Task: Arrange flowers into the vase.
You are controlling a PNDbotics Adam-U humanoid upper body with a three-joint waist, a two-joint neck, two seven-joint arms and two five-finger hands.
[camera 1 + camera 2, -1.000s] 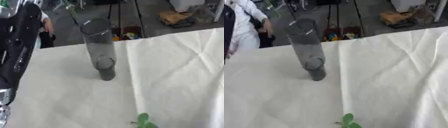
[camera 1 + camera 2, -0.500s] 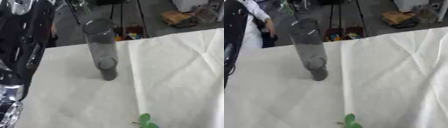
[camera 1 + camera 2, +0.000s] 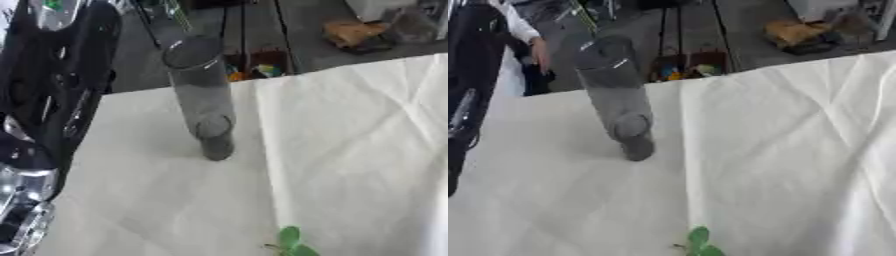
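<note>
1. The left robot hand shows in neither view, so I cannot tell whether it is wide, narrow or holding anything. Only its black left arm (image 3: 52,100) with silver joints is visible, rising along the left edge and out past the top. The right robot hand is also out of view.
2. Over the last second the arm has swung in to fill more of the left eye view, and it now stands just left of the vase.
3. A thin green stem (image 3: 178,14) slants in at the top edge, right of the arm and just above the vase's mouth. What holds it is cut off.
4. The tall clear glass vase (image 3: 201,95) stands upright and empty on the white-covered worktop (image 3: 350,150), where it stood before.
5. Nearer the camera and to the right, a small green sprig (image 3: 700,242) lies on the cloth, well apart from the vase.
6. The arm's approach suggests a first flower is being brought to the mouth; none is in yet.
</note>
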